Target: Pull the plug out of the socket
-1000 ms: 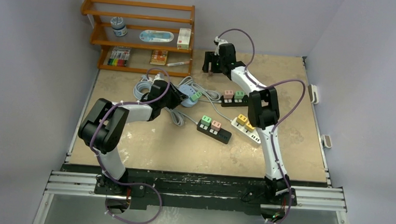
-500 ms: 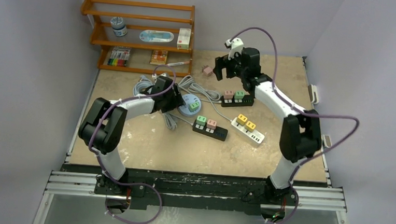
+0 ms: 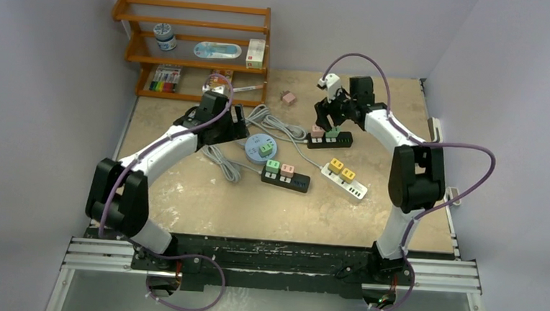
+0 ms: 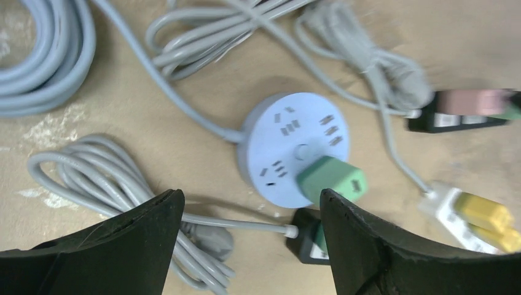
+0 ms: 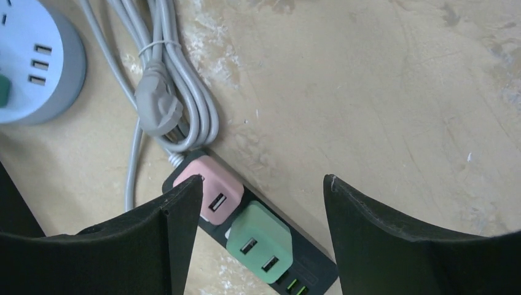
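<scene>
A round pale-blue socket (image 3: 257, 146) holds a green plug (image 3: 266, 149); both show in the left wrist view, socket (image 4: 289, 144) and plug (image 4: 332, 179). My left gripper (image 3: 235, 123) is open and empty, just left of the round socket and above the cables (image 4: 252, 243). A far black strip (image 3: 328, 139) carries a pink plug (image 5: 209, 190) and a green plug (image 5: 261, 243). My right gripper (image 3: 325, 120) is open and empty above that strip, its jaws either side of these two plugs (image 5: 261, 184). A loose pink plug (image 3: 288, 97) lies at the back.
A near black strip (image 3: 295, 183) holds a green and a pink plug. A white strip (image 3: 355, 190) holds two yellow plugs. Grey coiled cables (image 3: 209, 119) lie around the left gripper. A wooden shelf (image 3: 192, 49) stands at the back left.
My right gripper moved away from a pink plug at the back and came forward over the far black strip. My left gripper drew back left from the round socket.
</scene>
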`<state>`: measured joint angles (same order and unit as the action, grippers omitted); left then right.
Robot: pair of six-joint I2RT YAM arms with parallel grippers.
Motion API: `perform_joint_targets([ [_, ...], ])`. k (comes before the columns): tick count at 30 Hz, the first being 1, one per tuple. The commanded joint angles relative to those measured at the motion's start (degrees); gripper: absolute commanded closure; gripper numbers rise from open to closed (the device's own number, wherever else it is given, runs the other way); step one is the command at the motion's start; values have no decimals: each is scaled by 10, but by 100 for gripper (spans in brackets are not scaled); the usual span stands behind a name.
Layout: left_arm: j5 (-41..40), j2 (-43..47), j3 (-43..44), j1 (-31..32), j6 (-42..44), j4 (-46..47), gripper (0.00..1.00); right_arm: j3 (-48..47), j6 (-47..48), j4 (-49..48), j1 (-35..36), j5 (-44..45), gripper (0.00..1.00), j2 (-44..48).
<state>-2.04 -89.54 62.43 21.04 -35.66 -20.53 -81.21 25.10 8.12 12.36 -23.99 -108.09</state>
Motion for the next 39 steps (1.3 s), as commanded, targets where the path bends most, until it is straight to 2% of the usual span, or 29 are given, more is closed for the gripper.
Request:
perform_joint_targets([
  [1, 68, 58, 15, -14, 33, 59, 19, -24, 88, 45, 6, -45, 27, 28],
  [6, 97, 64, 6, -20, 28, 83, 17, 30, 127, 16, 6, -95, 27, 63],
  [8, 99, 59, 6, -20, 27, 87, 17, 47, 136, -6, 6, -80, 27, 68],
  [13, 107, 56, 3, -20, 20, 93, 16, 27, 150, 28, 6, -64, 29, 34],
  [24, 142, 40, 5, -21, -1, 132, 15, 50, 172, 4, 14, -31, 38, 14],
  [25, 145, 37, 6, -21, -3, 134, 15, 47, 173, 5, 15, -28, 40, 7],
  [28, 152, 32, 10, -21, -10, 144, 14, 32, 172, 14, 17, -21, 55, -11],
  [33, 169, 22, 6, -20, -26, 170, 14, 17, 173, 29, 33, -6, 63, -36],
  [34, 173, 21, 3, -20, -30, 175, 14, 13, 173, 31, 37, -5, 68, -41],
  [35, 176, 19, 1, -20, -35, 181, 14, 9, 174, 35, 43, -5, 79, -46],
  [36, 178, 19, -1, -20, -39, 185, 14, 2, 170, 41, 46, -3, 96, -52],
  [37, 182, 18, -2, -20, -43, 190, 14, -9, 162, 49, 48, -2, 100, -58],
  [39, 192, 17, -9, -19, -57, 207, 13, -29, 154, 72, 49, -20, 100, -57],
])
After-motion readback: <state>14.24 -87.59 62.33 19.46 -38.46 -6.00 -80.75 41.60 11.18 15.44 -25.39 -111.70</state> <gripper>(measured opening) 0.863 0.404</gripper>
